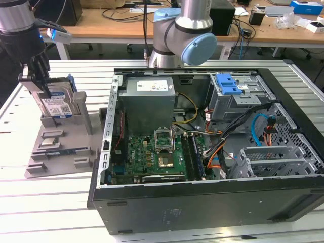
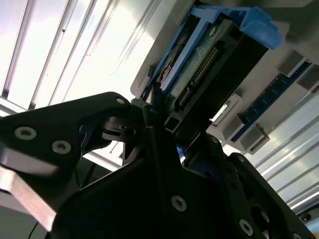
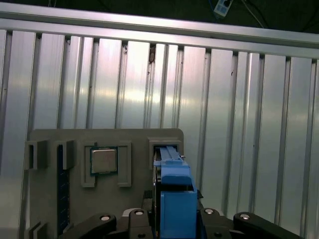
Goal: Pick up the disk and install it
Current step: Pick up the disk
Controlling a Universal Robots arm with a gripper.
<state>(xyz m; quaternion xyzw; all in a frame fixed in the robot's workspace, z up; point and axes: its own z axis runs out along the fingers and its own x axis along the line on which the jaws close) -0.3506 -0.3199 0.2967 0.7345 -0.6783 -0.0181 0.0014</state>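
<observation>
The disk (image 1: 58,106), silver with a white-and-blue label and blue side rails, stands on edge in a slot of the grey holder (image 1: 61,147) at the exterior view's left. My gripper (image 1: 40,83) has come down over its top edge, a finger on either side, and looks shut on the disk. In the first wrist view the blue rail of the disk (image 3: 174,184) runs up between the black finger links of the gripper (image 3: 174,219). The second wrist view shows the connector end of the disk (image 2: 209,64) right at the gripper (image 2: 169,134).
An open computer case (image 1: 202,152) lies on the slatted metal table, to the exterior view's right of the holder. It holds a grey power-supply box (image 1: 149,93), a motherboard and a drive bay with a blue latch (image 1: 228,83). A processor chip (image 3: 103,160) sits in the holder.
</observation>
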